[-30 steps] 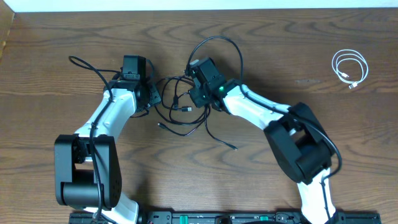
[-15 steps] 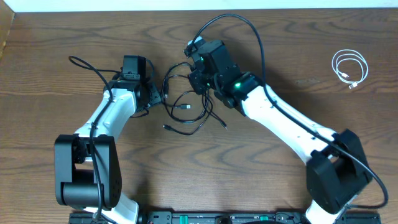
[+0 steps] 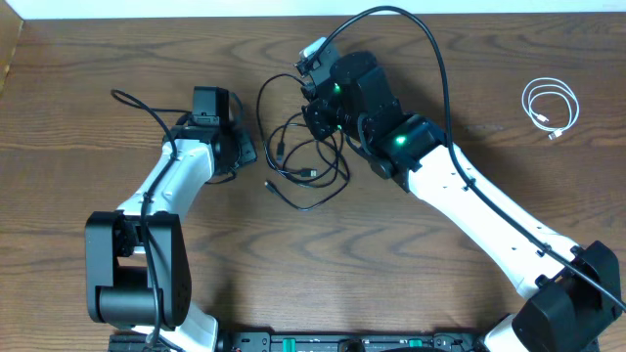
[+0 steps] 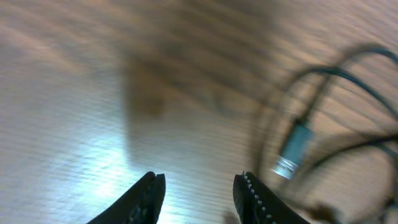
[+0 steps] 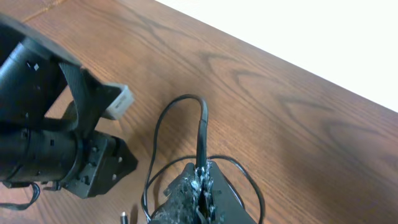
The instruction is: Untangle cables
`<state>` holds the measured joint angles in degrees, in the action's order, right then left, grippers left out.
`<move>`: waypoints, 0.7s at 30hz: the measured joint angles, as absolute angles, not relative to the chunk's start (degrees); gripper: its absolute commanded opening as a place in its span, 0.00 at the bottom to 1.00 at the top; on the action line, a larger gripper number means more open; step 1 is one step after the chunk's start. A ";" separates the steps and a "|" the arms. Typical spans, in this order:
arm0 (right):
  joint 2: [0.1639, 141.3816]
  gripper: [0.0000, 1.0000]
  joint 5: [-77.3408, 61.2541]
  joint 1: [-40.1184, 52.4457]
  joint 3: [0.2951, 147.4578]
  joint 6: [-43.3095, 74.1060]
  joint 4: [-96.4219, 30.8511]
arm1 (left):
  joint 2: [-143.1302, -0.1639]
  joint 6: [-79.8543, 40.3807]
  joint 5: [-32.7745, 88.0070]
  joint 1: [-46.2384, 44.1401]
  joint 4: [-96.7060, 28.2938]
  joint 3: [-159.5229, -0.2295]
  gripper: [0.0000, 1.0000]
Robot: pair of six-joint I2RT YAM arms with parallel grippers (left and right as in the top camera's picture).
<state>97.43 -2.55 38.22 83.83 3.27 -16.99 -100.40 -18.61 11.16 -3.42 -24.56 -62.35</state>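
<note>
R fingers (image 5: 202,186) clamped shut on a black cable (image 5: 202,134) at far edge of black tangle (image 3: 305,161). L fingers (image 4: 199,190) part open, empty; tangle w/ plug (image 4: 291,152) lies just right of them, L arm nearer. White cable (image 3: 550,106) coiled well apart, far right of counter (image 3: 421,254)

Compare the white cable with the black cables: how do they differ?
The white cable is neatly coiled; the black cables are a loose tangle. The white cable lies alone far right, untouched; the black cables sit between the arms, pinched by the right gripper. Both are thin cords.
</note>
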 measured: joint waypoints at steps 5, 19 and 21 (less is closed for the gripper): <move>97.43 0.01 -2.55 38.22 83.83 3.18 -18.31 | -100.40 -11.75 23.68 -3.44 -22.85 -62.35 0.52; 94.63 0.01 -2.09 38.11 83.83 0.14 -19.09 | -100.40 -5.91 31.42 -3.42 -22.35 -62.35 0.59; 92.49 0.01 -2.76 38.06 83.83 0.10 -19.09 | -100.40 -5.91 31.20 -3.42 -22.06 -62.35 0.59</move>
